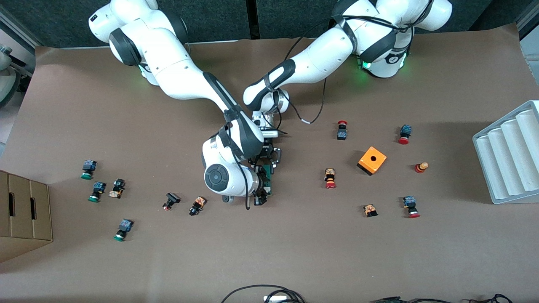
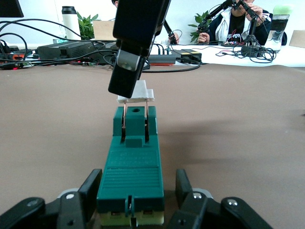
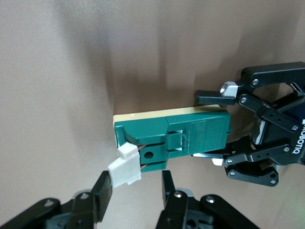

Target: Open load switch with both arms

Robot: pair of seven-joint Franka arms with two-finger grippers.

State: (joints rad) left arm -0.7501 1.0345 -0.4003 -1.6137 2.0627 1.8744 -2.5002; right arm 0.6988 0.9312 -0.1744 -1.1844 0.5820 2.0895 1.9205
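Table (image 1: 294, 261): brown surface with both arm bases along one long edge.
Right arm (image 1: 181, 80): white, jointed, reaching to mid-table, its wrist above the switch.
Left arm (image 1: 320, 63): white, reaching to the same spot.
Tray (image 1: 511, 158): grey, ribbed, at the left arm's end of the table.
Box (image 1: 23, 210): cardboard, at the right arm's end.
Switch (image 2: 131, 174): dark green bar lying flat on the table at the middle, pale underside, a white handle (image 2: 138, 94) lifted at one end on two copper blades.
Left gripper (image 2: 138, 202): low at the table, fingers (image 2: 90, 191) clamped against both sides of the switch's plain end.
Right gripper (image 3: 133, 193): fingers (image 3: 102, 193) partly apart around the white handle, one touching it; from the left wrist view a finger presses on the handle from above.
Cube (image 1: 372, 160): orange with a hole, toward the left arm's end.
Buttons (image 1: 330, 178): small red-capped ones around the cube; green-capped ones (image 1: 97, 190) toward the right arm's end, well apart from the switch.
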